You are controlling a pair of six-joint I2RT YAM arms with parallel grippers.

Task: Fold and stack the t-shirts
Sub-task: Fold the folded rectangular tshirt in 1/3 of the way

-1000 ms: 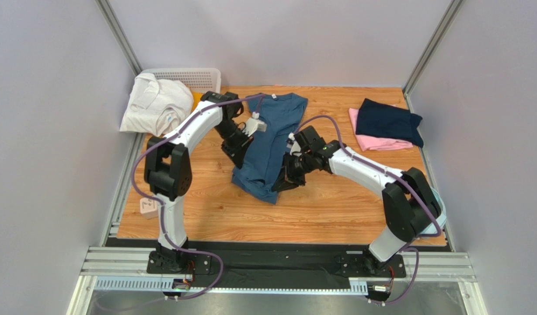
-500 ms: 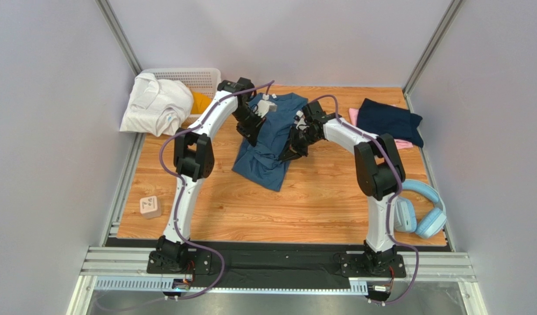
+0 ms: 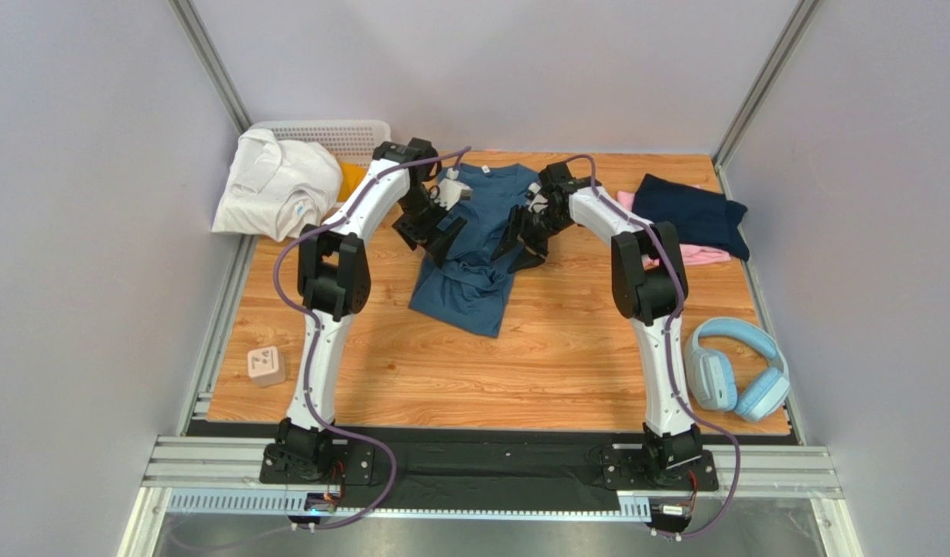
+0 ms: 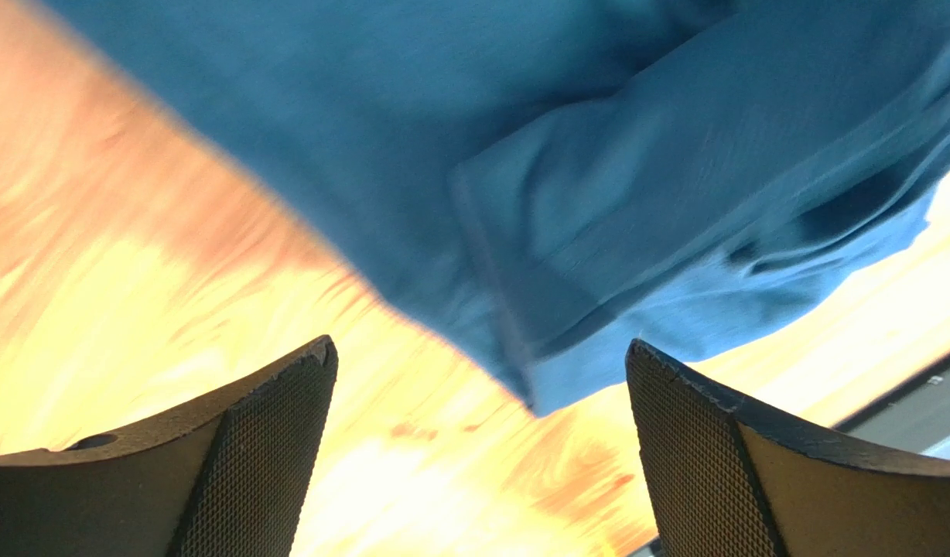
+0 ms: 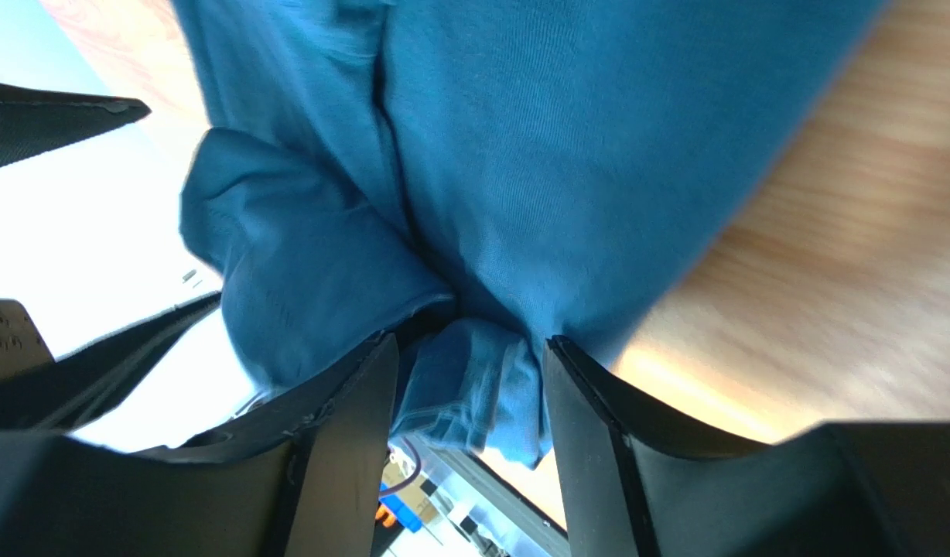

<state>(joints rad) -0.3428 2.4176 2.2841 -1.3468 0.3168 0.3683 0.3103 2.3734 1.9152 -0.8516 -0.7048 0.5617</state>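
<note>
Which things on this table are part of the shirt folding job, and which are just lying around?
Job:
blue t-shirt, navy shirt, pink shirt, white garment, orange garment

Lying about:
basket, headphones, small block

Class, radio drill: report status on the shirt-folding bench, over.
Left gripper open, empty. Right gripper open, blue t-shirt hem between fingers. Shirt bunched, far centre. Nothing lying on it.
</note>
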